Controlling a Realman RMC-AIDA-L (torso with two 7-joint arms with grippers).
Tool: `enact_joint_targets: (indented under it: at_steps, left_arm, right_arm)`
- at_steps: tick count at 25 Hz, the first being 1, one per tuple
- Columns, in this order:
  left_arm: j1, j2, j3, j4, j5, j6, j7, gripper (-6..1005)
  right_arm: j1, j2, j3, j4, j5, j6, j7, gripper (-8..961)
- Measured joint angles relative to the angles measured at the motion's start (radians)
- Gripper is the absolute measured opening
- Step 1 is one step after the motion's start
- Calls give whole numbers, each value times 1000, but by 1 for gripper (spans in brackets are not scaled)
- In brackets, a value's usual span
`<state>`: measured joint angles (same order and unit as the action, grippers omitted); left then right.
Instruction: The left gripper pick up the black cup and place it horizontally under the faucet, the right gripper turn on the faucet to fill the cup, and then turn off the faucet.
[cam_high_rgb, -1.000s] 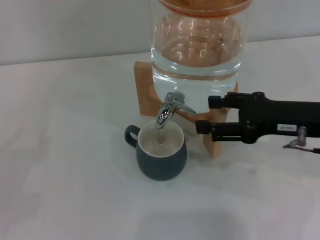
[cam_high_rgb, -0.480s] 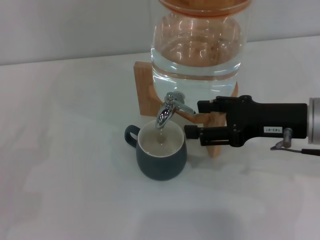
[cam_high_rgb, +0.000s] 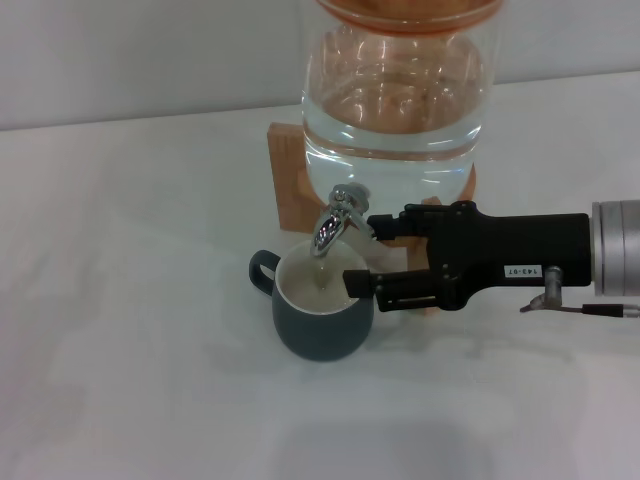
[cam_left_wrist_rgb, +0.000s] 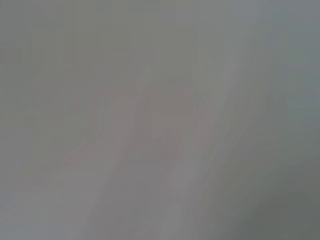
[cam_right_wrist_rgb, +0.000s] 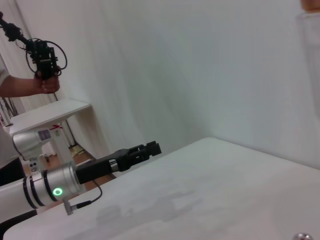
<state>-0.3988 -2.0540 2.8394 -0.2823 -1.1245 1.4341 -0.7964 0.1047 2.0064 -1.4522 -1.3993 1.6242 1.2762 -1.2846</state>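
My squat charcoal cup (cam_high_rgb: 322, 318) sits filling under the chrome faucet (cam_high_rgb: 338, 222), frame centre. My bulky right gripper (cam_high_rgb: 362, 254), jaws spread, brackets its lever; shut-off remains. I can't tell the parked left gripper's (cam_right_wrist_rgb: 150, 149) jaws.

The right hand (cam_high_rgb: 362, 255) reaches in from three o'clock in the head view, its black body level and pointing toward nine o'clock, carried on a silver-grey forearm (cam_high_rgb: 615, 247) at the frame's edge. Its two slim fingers (cam_high_rgb: 385, 222) are parted, one above the other, with a clear gap between them. The left hand (cam_right_wrist_rgb: 145, 150) shows only in the right wrist view, held out level and well apart from the right one, on a silver-grey arm (cam_right_wrist_rgb: 52, 182) bearing a green light; whether its fingers are open or closed can't be told.
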Motion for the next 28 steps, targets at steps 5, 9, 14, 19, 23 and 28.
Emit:
enact_joint_targets:
  at_steps: [5,9,14,19,23,28]
  left_arm:
    - [0,0,0,0,0,-1,0,532]
    - [-3,-1,0,0,2,-1,0,532]
    - [-1,-2,0,-1,3,-2,0,532]
    - [-1,-2,0,-4,2,-3,1,532]
    - [-6,-3,0,-4,2,-13,2,532]
    - [-8,-3,0,-5,2,-15,3,532]
  right_arm:
    - [1,0,-18,-16,1,8,3,812]
    - [2,0,-26,-17,3,9,3,812]
    - [-1,0,-18,-17,6,27,1,813]
    - [-6,0,5,-19,17,86,0,813]
    - [-5,0,-13,-25,31,112,-3,813]
    - [-2,1,-78,-49,42,96,-7,813]
